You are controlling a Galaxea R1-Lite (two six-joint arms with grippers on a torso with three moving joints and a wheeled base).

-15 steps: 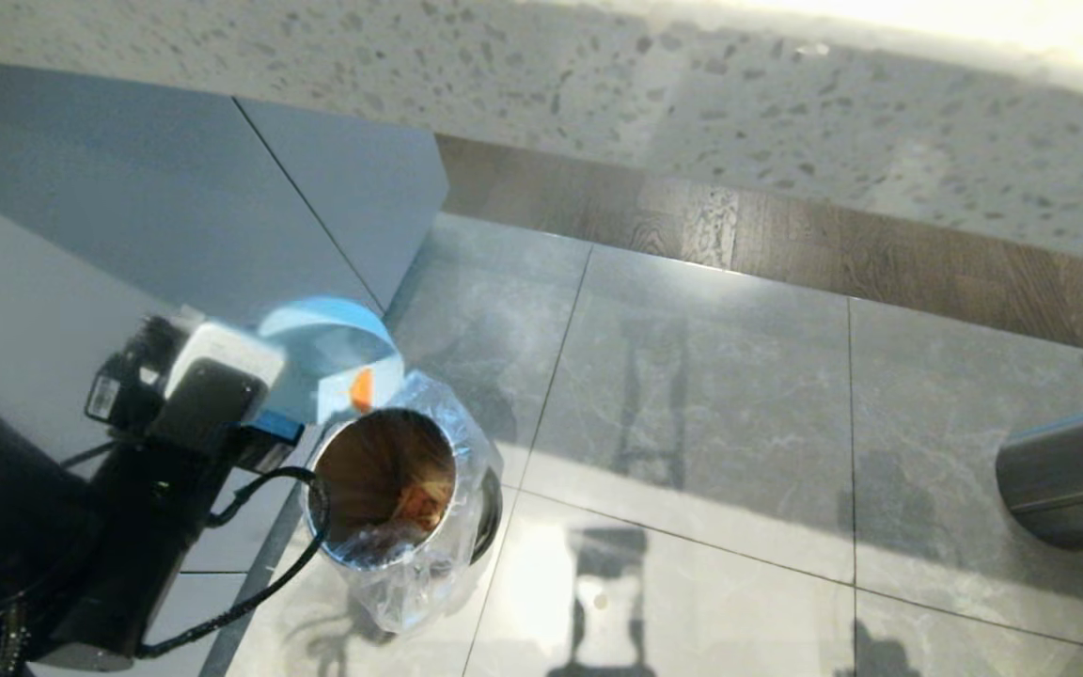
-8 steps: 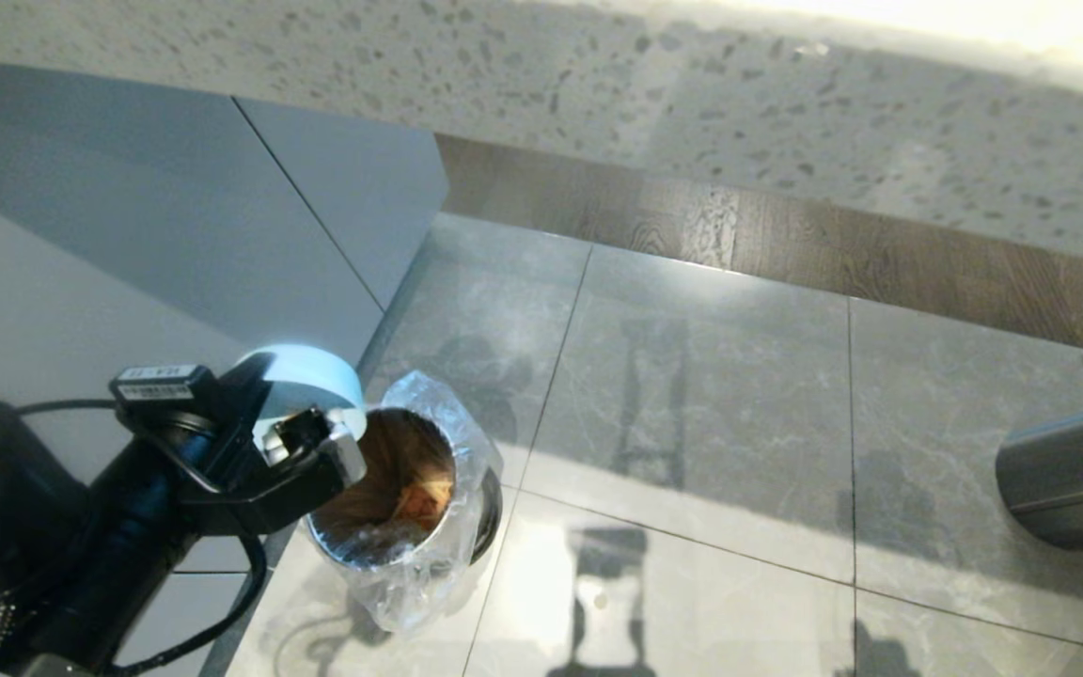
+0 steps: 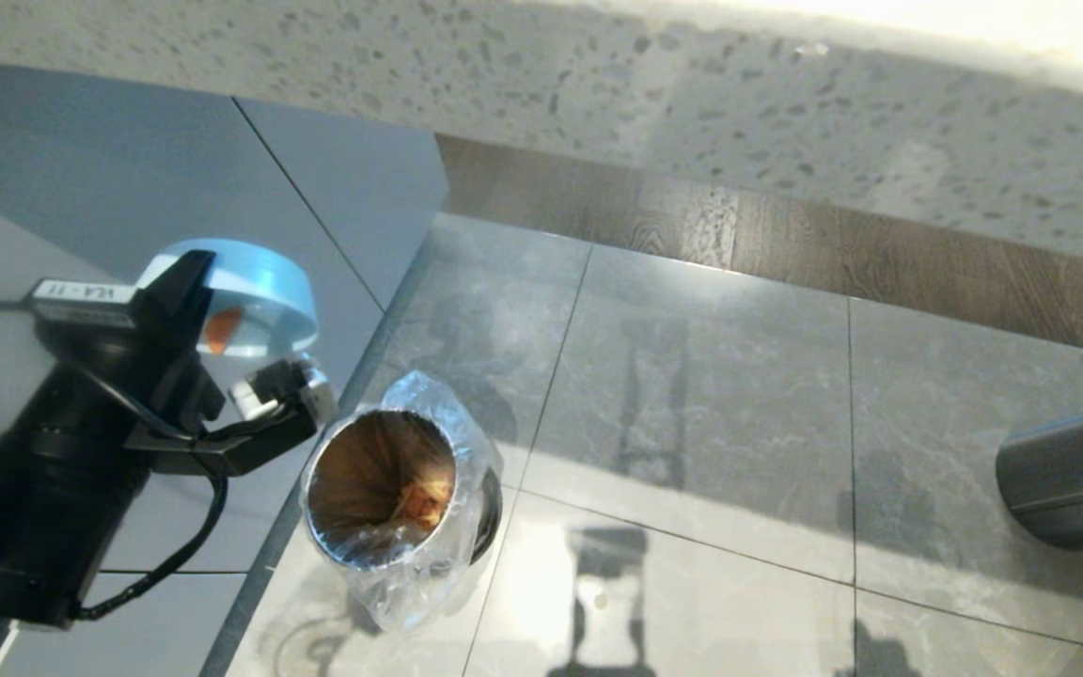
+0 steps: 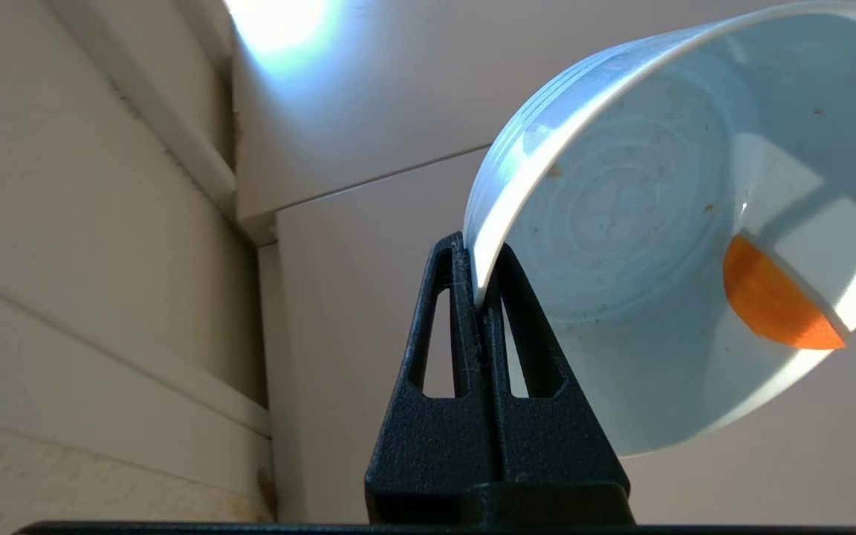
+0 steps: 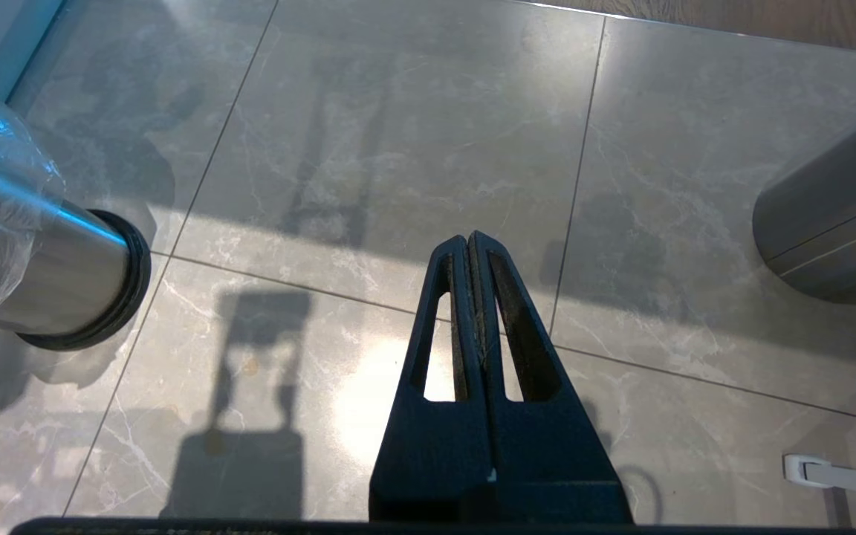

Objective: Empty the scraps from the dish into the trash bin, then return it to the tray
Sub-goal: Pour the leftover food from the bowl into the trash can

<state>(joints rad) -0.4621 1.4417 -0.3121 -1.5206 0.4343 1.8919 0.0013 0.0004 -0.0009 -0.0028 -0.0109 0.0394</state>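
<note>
We see the left gripper (image 4: pixel 478 279) pinching the dish (image 4: pixel 643 223) by its rim, held up beside the trash bin (image 3: pixel 382 489). One orange scrap (image 4: pixel 777 305) clings inside, so emptying seems unfinished. The right gripper (image 5: pixel 470 245) hangs closed and empty.

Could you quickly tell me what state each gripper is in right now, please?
Left gripper: shut on the dish rim, one orange scrap left inside.
Right gripper: shut, holding nothing, above the floor.
</note>
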